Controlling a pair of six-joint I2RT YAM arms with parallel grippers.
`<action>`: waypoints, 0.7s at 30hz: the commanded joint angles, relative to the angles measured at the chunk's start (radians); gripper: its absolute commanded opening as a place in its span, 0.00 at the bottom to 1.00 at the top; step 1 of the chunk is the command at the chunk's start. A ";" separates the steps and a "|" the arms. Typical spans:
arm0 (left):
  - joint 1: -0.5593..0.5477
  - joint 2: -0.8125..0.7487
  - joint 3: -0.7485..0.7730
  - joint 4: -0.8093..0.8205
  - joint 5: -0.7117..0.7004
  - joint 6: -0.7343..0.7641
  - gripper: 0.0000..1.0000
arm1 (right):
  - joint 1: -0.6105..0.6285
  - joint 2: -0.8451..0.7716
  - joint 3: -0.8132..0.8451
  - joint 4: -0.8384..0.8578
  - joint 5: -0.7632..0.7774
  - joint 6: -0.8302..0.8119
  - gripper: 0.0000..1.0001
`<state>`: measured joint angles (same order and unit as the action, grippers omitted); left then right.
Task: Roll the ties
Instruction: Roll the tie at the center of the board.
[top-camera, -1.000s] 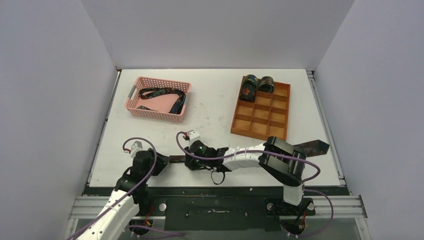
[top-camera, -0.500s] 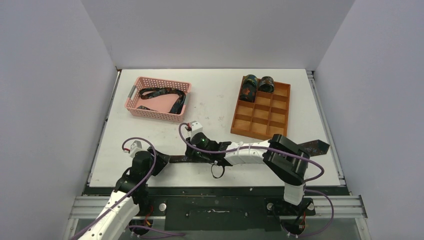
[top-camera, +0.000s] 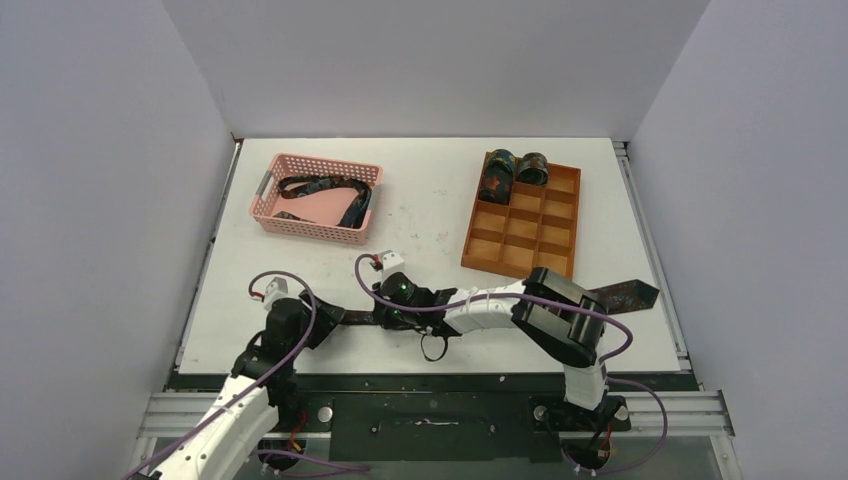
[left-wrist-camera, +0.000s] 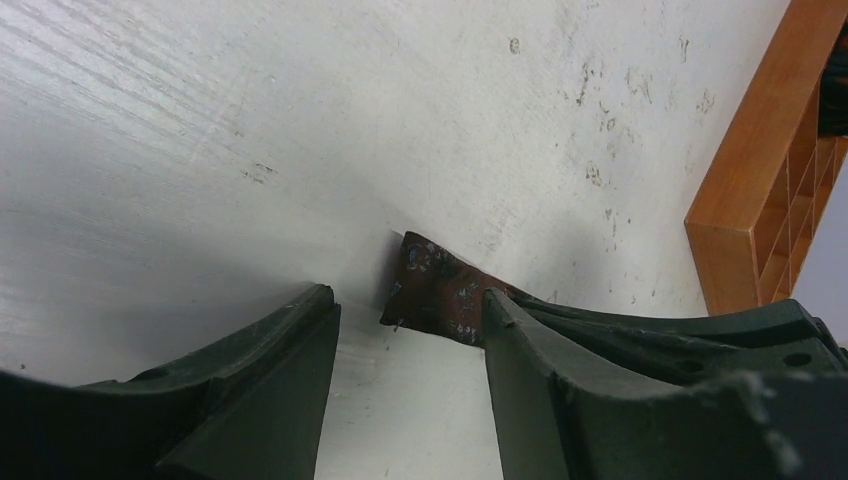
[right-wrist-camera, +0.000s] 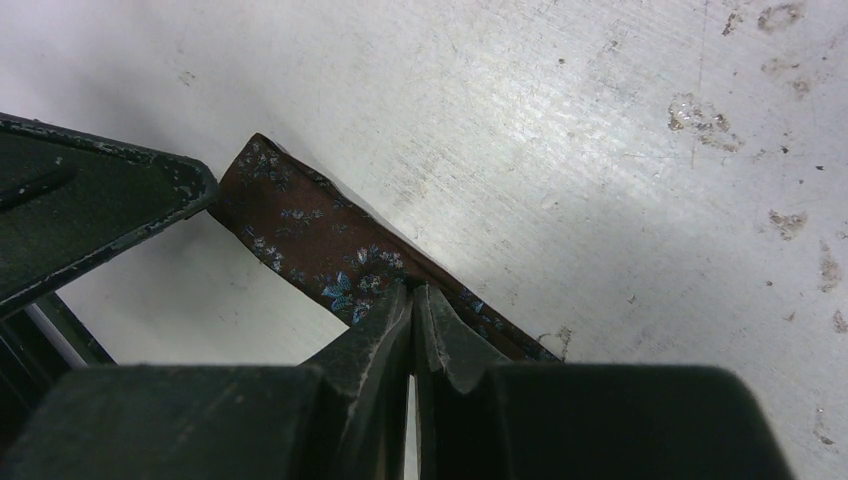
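Three spots on the white tabletop (top-camera: 430, 200) held ties. Longest was the loose tie (top-camera: 625, 293), laid flat along the near edge. Its broad pointed end lay right of the wooden tray (top-camera: 560, 268), and its narrow end reached the left hand (top-camera: 335, 320). More dark fabric (top-camera: 325, 187) lay tangled in the pink basket (top-camera: 268, 205). Three rolled ties (top-camera: 498, 172) sat in the far-left compartments of the tray.

The loose tie looked thin, limp and light. It would likely fold or slide rather than keep a shape, so rolling seemed to call for a firm pinch at the narrow tip, with the strip kept taut. The right hand (right-wrist-camera: 412, 290) was closed, its tips pinching the patterned fabric a little way back from that tip. The left hand stood partly wide, its fingers (left-wrist-camera: 300, 330) on either side of the blunt narrow end (left-wrist-camera: 435, 290). One finger was just beside or over the end, but whether it touched could not be told.

Much of the tie's middle was hidden under the right arm (top-camera: 490, 308) in the overhead view. How many ties filled the basket could not be made out. The left wrist view cut the tray down to one corner.
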<state>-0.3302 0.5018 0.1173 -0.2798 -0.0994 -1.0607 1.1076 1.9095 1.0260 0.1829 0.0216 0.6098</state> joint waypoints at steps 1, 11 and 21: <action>0.011 0.028 0.003 0.086 0.023 0.016 0.50 | 0.007 0.003 -0.055 0.003 0.037 0.002 0.05; 0.040 0.076 -0.052 0.202 0.071 -0.028 0.45 | 0.014 -0.009 -0.102 0.030 0.040 0.007 0.05; 0.099 0.135 -0.079 0.266 0.155 -0.024 0.32 | 0.017 -0.016 -0.114 0.038 0.038 0.006 0.05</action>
<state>-0.2531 0.6270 0.0570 -0.0631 0.0021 -1.0908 1.1145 1.9015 0.9527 0.3073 0.0418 0.6220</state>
